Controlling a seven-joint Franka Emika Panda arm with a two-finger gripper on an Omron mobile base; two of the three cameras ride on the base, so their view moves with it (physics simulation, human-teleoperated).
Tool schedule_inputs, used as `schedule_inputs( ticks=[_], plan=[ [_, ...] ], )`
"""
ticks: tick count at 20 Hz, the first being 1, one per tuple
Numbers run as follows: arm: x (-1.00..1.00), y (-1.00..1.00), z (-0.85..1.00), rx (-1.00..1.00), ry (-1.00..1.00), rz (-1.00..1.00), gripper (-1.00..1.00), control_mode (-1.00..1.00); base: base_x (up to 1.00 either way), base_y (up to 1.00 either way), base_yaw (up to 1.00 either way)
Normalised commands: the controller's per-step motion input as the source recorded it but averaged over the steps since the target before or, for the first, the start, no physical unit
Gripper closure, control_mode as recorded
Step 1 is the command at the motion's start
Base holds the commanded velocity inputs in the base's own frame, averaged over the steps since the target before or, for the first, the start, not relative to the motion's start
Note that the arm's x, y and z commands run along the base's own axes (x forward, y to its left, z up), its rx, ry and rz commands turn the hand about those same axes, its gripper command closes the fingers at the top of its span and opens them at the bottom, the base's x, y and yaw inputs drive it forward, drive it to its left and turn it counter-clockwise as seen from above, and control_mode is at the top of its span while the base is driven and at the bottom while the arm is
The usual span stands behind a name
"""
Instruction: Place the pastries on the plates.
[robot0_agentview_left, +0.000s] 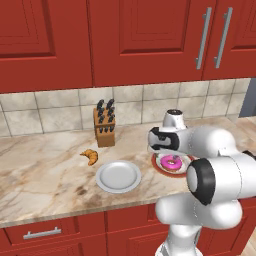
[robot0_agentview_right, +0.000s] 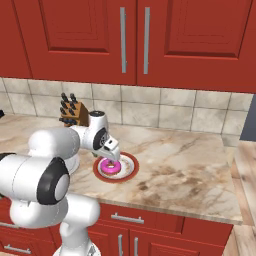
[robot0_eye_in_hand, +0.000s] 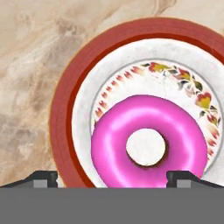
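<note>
Scanning the counter (robot0_agentview_left: 45, 175) from left to right, we find the croissant (robot0_agentview_left: 90, 156) lying on bare marble, just beside the grey plate (robot0_agentview_left: 118, 176) but not on it; that plate carries nothing and is, in our judgement, its intended destination. Behind these stands a knife block (robot0_agentview_left: 104, 123) against the tiled wall. Further right, the pink donut (robot0_eye_in_hand: 148, 146) rests flat inside the patterned band of the red-rimmed plate (robot0_eye_in_hand: 65, 105), slightly off centre. The gripper (robot0_eye_in_hand: 116, 177) hovers directly above it with its jaws spread wide, one fingertip (robot0_eye_in_hand: 43, 178) on each side of the donut and gripping nothing, which we read as a release. One pastry is placed; the croissant is not.
</note>
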Motion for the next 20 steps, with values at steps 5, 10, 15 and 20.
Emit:
schedule_inputs(
  ticks=[5, 10, 15, 20],
  plan=[
    [0.13, 0.75, 0.00, 0.00, 0.00, 0.01, -1.00, -1.00, 0.00, 0.00, 0.00],
    [0.33, 0.62, 0.00, 0.00, 0.05, 0.07, -1.00, -1.00, 0.00, 0.00, 0.00],
    [0.16, 0.48, 0.00, 0.00, 0.01, 0.10, -1.00, -1.00, 0.00, 0.00, 0.00],
    [0.06, 0.49, 0.00, 0.00, 0.00, 0.09, -1.00, -1.00, 0.00, 0.00, 0.00]
  ],
)
